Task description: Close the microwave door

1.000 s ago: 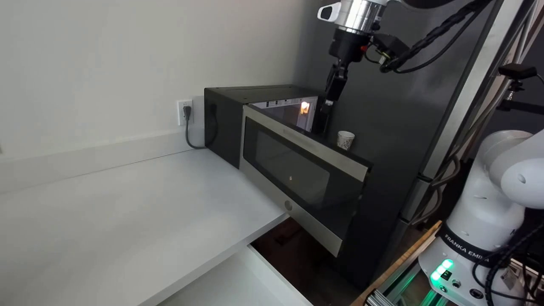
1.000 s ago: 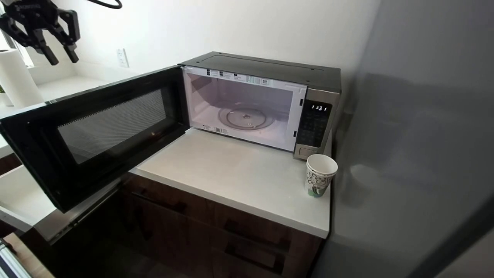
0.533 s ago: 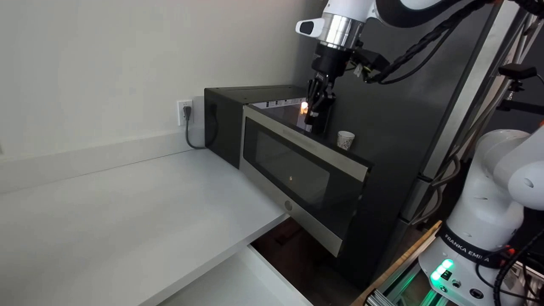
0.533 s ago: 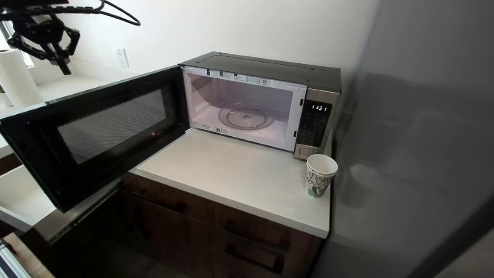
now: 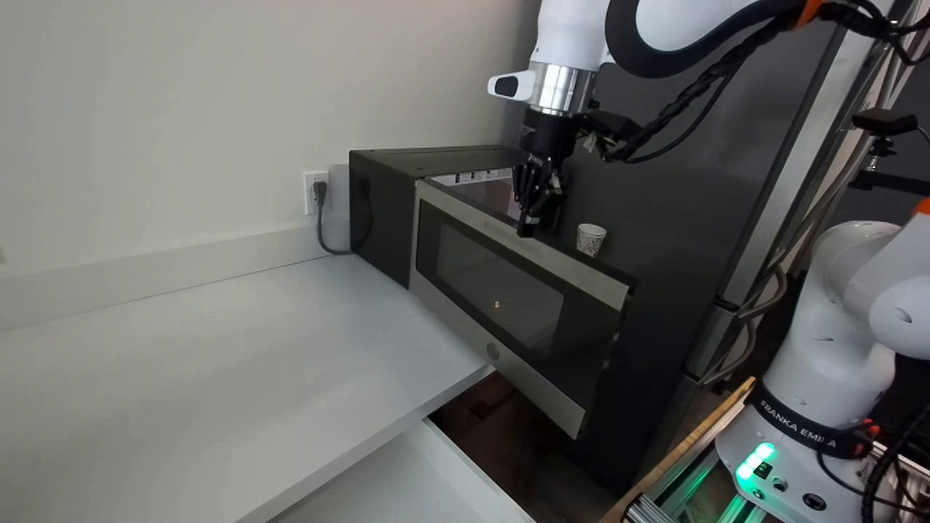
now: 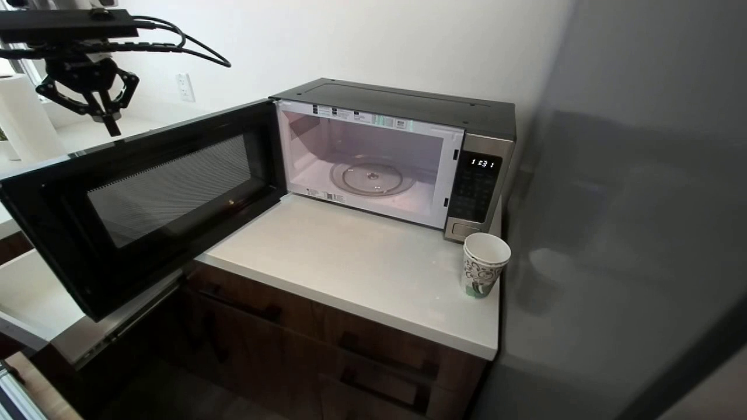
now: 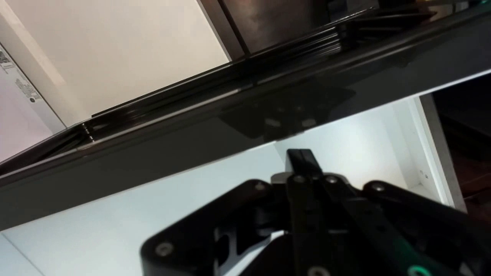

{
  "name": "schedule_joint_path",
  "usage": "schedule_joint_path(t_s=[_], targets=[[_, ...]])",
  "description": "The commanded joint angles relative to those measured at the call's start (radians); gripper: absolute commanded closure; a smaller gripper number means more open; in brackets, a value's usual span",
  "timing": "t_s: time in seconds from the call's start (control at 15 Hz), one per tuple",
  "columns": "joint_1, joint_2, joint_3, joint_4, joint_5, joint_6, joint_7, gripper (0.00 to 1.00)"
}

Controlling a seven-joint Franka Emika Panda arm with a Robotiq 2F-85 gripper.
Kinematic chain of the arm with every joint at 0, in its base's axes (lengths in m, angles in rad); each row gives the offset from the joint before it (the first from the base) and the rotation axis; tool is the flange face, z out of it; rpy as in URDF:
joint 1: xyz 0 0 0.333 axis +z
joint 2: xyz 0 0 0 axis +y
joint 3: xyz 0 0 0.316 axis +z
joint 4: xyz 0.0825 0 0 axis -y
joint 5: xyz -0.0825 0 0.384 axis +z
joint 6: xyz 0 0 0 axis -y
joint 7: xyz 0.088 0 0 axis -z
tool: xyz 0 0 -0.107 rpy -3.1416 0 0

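Robotiq gripper [image 6: 112,127] and Franka arm [image 5: 570,36] had dropped over the last second, fingers [image 7: 294,158] going from spread to together; nothing else I could see had moved. Microwave door [image 5: 508,298] hung wide open, hinged on the side away from the control panel [image 6: 480,181], free end out past the countertop [image 6: 344,245] edge, near the open drawer [image 5: 407,479]. Gripper: closed, nothing between the fingers, about mid-span by the door's top edge, outer-face side; couldn't tell whether touching.

Step in hand, my read: push the door from its outer face. Best way was to go lower so the fingers bore below the top edge, shift toward the free end for leverage, then sweep an arc round the hinge rather than shove straight. Too high and they'd likely skid over the top. Would've wanted a firm last press to latch.

Count from where I stood: one microwave [image 6: 402,140], one door, one glass turntable [image 6: 372,177] inside, at least two nested paper cups [image 6: 485,265] just in front of the control panel, one open drawer, one paper towel roll [image 6: 26,119], one refrigerator [image 6: 618,163].
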Motion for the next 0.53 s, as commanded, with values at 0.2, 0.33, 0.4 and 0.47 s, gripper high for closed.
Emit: schedule_joint_path(t_s=[0.2, 0.33, 0.4, 0.47], targets=[[-0.025, 0.029, 0.0, 0.018, -0.021, -0.046, -0.024, 1.0], [-0.037, 0.025, -0.002, 0.014, -0.03, -0.057, -0.02, 1.0], [-0.042, 0.024, -0.006, 0.013, -0.028, -0.068, -0.021, 1.0], [-0.048, 0.023, -0.006, 0.012, -0.032, -0.071, -0.019, 1.0]])
